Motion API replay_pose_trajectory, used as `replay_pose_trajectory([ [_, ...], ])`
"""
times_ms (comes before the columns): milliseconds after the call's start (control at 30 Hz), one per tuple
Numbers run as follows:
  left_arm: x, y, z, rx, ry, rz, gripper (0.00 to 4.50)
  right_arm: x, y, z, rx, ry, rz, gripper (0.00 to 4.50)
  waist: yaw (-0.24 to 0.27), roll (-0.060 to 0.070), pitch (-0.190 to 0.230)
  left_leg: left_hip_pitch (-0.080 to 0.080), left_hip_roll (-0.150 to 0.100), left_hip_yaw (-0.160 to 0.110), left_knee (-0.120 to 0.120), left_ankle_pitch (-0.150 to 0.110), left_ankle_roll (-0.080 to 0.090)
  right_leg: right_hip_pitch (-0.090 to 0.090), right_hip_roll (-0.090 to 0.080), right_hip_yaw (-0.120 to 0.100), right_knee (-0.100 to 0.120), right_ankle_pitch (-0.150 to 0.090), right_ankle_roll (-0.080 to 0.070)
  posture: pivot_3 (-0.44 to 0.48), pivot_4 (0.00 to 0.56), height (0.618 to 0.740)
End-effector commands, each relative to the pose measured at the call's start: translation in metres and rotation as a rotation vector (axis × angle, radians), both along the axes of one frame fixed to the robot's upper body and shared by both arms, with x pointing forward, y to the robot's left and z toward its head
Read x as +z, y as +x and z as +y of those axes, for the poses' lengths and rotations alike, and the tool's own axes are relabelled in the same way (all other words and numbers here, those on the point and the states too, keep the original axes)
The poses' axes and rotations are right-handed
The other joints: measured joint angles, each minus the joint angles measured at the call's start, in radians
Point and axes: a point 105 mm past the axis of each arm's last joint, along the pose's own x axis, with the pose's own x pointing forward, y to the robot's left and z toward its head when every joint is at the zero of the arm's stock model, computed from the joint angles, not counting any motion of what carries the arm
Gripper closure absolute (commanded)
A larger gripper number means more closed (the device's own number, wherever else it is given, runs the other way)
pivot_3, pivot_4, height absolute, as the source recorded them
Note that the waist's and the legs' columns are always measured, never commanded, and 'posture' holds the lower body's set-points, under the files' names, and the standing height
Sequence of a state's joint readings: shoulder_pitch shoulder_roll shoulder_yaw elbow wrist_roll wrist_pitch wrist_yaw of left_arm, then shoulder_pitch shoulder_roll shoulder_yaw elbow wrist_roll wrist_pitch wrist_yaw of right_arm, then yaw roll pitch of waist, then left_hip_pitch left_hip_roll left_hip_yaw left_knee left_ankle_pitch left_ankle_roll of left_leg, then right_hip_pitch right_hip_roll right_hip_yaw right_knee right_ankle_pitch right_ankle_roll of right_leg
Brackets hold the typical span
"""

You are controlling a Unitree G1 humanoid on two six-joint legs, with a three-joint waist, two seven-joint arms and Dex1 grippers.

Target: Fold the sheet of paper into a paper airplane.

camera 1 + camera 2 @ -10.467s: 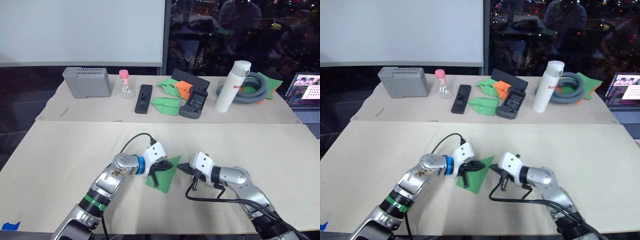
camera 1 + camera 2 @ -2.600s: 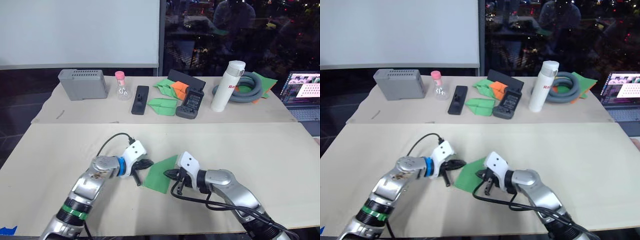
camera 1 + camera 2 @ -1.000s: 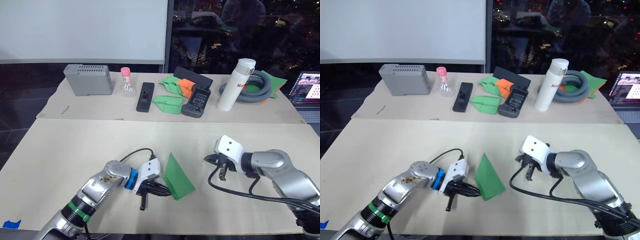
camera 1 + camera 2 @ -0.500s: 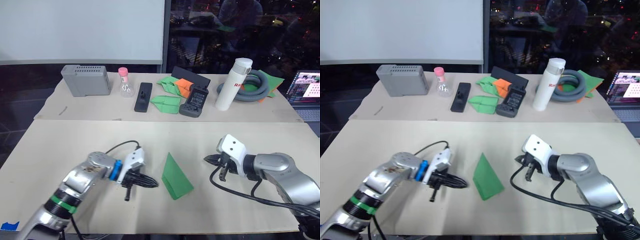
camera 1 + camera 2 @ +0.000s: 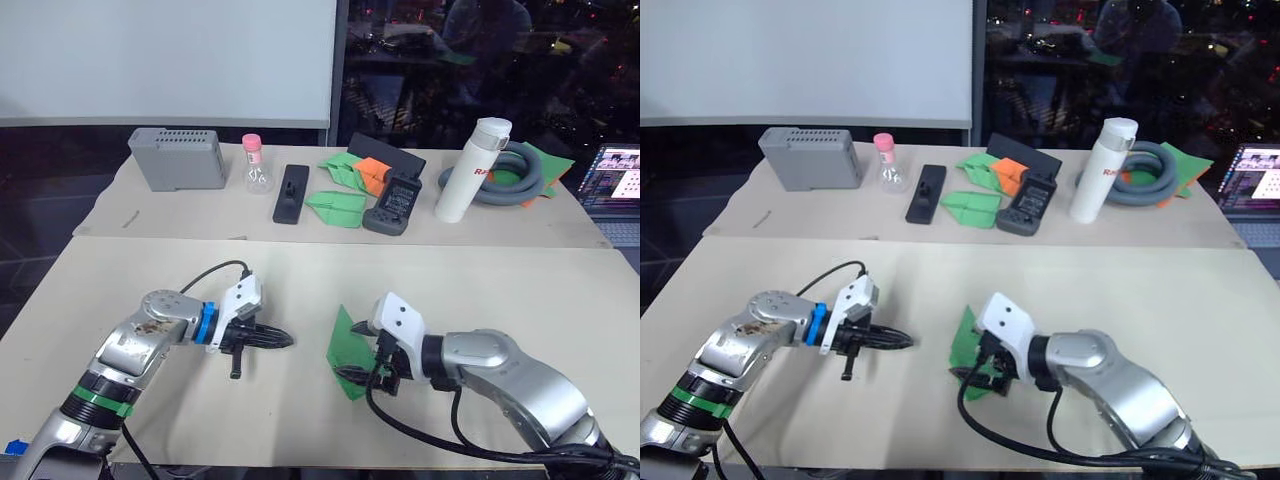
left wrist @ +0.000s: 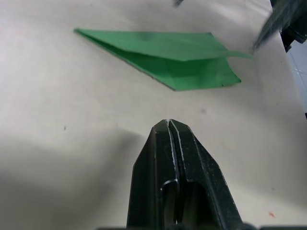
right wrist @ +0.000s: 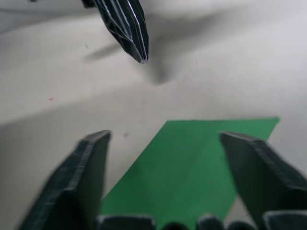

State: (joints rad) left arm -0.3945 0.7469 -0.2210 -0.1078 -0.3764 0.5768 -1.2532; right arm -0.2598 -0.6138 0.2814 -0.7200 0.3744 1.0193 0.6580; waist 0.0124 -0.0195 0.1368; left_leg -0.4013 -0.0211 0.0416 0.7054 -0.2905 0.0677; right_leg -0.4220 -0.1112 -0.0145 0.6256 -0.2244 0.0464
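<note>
The sheet of paper is a bright green, creased, pointed wedge lying on the near table, and in the left wrist view the paper shows a long centre fold. My right gripper is at the paper's near right side. Its jaws are open wide, and the green paper lies between the two fingers. My left gripper is shut and empty, held a little above the table a short way left of the paper and pointing at it. Its closed fingertips stop short of the paper.
On the far table stand a grey box, a pink-capped bottle, a black remote, small green darts, an orange dart, a black device, a white bottle, a grey hose and a laptop.
My right gripper has moved up and left to the paper and its jaws have opened. My left gripper has drawn back slightly from the paper, staying shut.
</note>
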Motion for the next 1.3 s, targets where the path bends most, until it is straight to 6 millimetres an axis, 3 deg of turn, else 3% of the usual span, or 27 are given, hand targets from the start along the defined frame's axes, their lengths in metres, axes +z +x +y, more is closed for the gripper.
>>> replay_pose_trajectory([
  [33, 0.008, 0.003, -0.006, -0.028, -0.014, -0.048, 4.5, 0.005, -0.004, 0.007, -0.012, -0.005, -0.026, 0.04, -0.001, 0.0, 0.0, 0.0, 0.0, 0.0, 0.0, 0.0, 0.0, 0.0, 0.0, 0.0, 0.0, 0.0, 0.0, 0.0, 0.15, 0.74],
  [300, 0.013, 0.018, -0.014, -0.029, -0.037, -0.099, 4.5, -0.004, -0.004, 0.008, -0.074, -0.084, -0.048, 0.04, -0.001, 0.0, 0.0, 0.0, 0.0, 0.0, 0.0, 0.0, 0.0, 0.0, 0.001, 0.0, 0.001, 0.0, 0.0, 0.0, 0.15, 0.74],
  [533, 0.01, 0.022, -0.021, -0.059, -0.033, -0.106, 4.5, -0.01, -0.007, -0.008, -0.123, -0.194, -0.067, 0.04, -0.002, 0.0, 0.0, 0.0, -0.001, 0.0, 0.0, 0.0, 0.0, 0.0, 0.001, 0.0, 0.001, 0.0, 0.0, 0.0, 0.15, 0.74],
  [667, 0.009, 0.019, -0.025, -0.078, -0.058, -0.054, 4.5, -0.002, -0.01, -0.014, -0.125, -0.189, -0.071, 1.19, -0.003, 0.0, 0.0, 0.0, 0.0, 0.0, 0.0, 0.0, 0.001, 0.0, 0.001, 0.0, 0.0, 0.0, 0.0, 0.0, 0.15, 0.74],
  [900, 0.004, 0.016, -0.024, -0.081, -0.057, -0.035, 4.5, 0.008, -0.008, -0.022, -0.1, -0.21, -0.103, 3.69, -0.002, 0.0, 0.0, 0.0, 0.0, 0.0, 0.0, -0.001, 0.001, 0.0, 0.001, 0.0, 0.0, 0.0, 0.0, 0.0, 0.15, 0.74],
  [967, 0.006, 0.019, -0.023, -0.056, -0.072, -0.044, 4.5, 0.013, -0.004, -0.025, -0.019, -0.249, -0.181, 4.33, -0.002, 0.0, 0.0, 0.0, 0.0, 0.0, 0.0, -0.001, 0.001, 0.0, 0.001, 0.0, 0.0, 0.0, 0.0, 0.0, 0.15, 0.74],
  [1100, 0.01, 0.021, -0.019, -0.022, -0.092, -0.06, 4.5, 0.022, 0.006, -0.029, 0.173, -0.317, -0.377, 4.48, -0.005, 0.0, 0.0, 0.0, 0.0, 0.0, 0.002, -0.001, 0.002, 0.001, 0.001, 0.0, 0.0, 0.0, 0.0, 0.0, 0.15, 0.74],
  [1300, 0.019, 0.02, -0.006, 0.039, -0.138, -0.074, 4.5, 0.015, 0.012, -0.039, 0.467, -0.346, -0.499, 4.48, -0.009, -0.001, 0.0, 0.0, 0.001, 0.001, 0.002, 0.0, 0.001, 0.001, 0.002, 0.0, 0.0, -0.001, 0.001, 0.0, 0.15, 0.74],
])
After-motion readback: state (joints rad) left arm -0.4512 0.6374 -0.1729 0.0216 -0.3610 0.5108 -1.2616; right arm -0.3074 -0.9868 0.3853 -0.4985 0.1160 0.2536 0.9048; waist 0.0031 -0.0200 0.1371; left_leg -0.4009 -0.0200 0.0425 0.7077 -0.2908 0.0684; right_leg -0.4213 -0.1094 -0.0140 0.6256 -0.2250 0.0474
